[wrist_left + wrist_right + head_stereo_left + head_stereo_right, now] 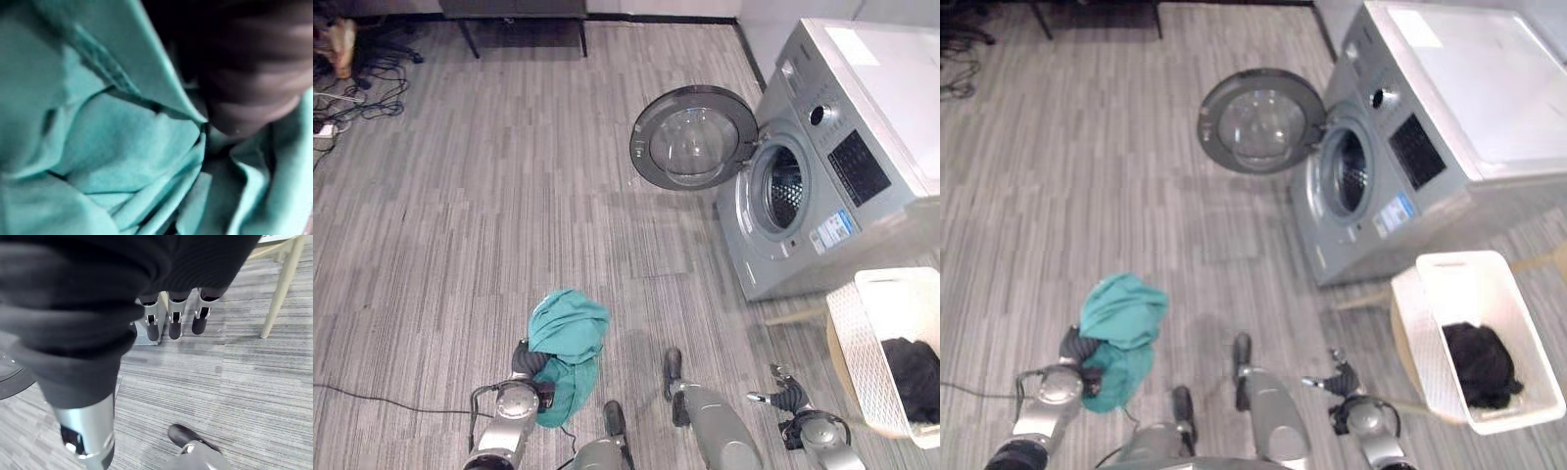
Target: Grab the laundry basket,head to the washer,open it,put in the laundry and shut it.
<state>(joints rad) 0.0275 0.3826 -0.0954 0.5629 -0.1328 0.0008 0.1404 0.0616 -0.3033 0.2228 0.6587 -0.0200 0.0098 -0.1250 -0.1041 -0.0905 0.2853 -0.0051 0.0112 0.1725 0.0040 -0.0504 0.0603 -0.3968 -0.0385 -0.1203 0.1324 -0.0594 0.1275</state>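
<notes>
A teal garment hangs bunched over my left hand above the floor at the lower left; close up, the garment wraps round the hand's dark cover. The silver washer stands at the right, its round door swung wide open to the left and the drum opening exposed. A white laundry basket at the lower right holds a dark garment. My right hand hangs low just left of the basket, fingers straight, holding nothing.
The basket rests on a light wooden stand whose leg shows beside my right hand. Dark furniture legs and a tangle of cables lie at the far left back. Grey striped floor stretches in front of the washer.
</notes>
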